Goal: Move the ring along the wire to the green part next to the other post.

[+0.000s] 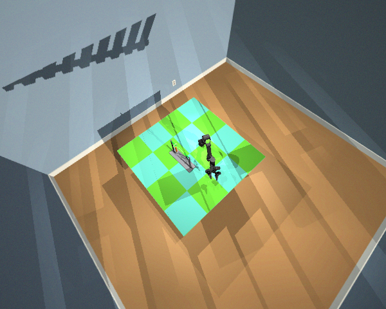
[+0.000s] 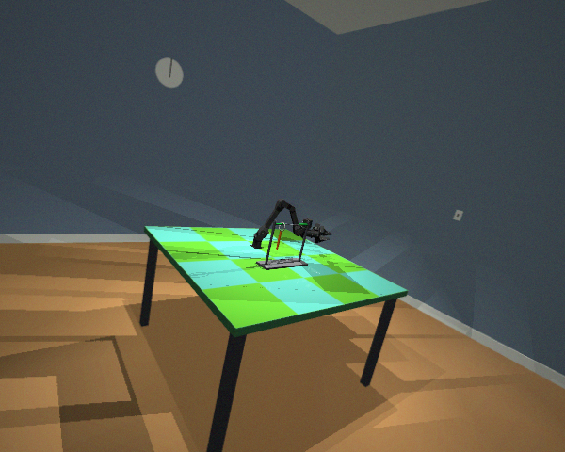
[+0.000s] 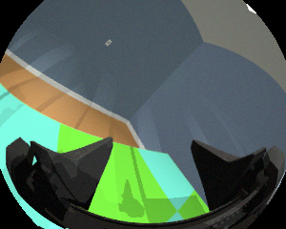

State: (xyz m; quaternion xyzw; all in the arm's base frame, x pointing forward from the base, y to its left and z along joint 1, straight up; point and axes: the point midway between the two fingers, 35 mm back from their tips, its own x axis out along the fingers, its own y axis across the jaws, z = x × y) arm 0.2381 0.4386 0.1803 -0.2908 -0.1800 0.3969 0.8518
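Note:
The ring (image 2: 282, 225) hangs on the wire near the left post (image 2: 270, 243) in the exterior view, at the green part there; the exact contact is too small to tell. Its orange handle (image 1: 176, 149) (image 2: 279, 239) points down. The right post (image 2: 302, 244) (image 1: 188, 162) has the other green part (image 2: 300, 224) beside it. Thin grey wire runs between the green parts. My gripper (image 1: 213, 178) (image 2: 329, 236) (image 3: 153, 144) is open and empty, away from the ring, beyond the right post in the exterior view. The ring and wire are not in the wrist view.
The posts stand on a long grey base (image 1: 181, 161) (image 2: 282, 264) on the green and cyan checkered table (image 1: 184, 223) (image 2: 244, 306). The arm (image 1: 209, 151) (image 2: 271, 218) stands beside the wire stand and shows behind it in the exterior view.

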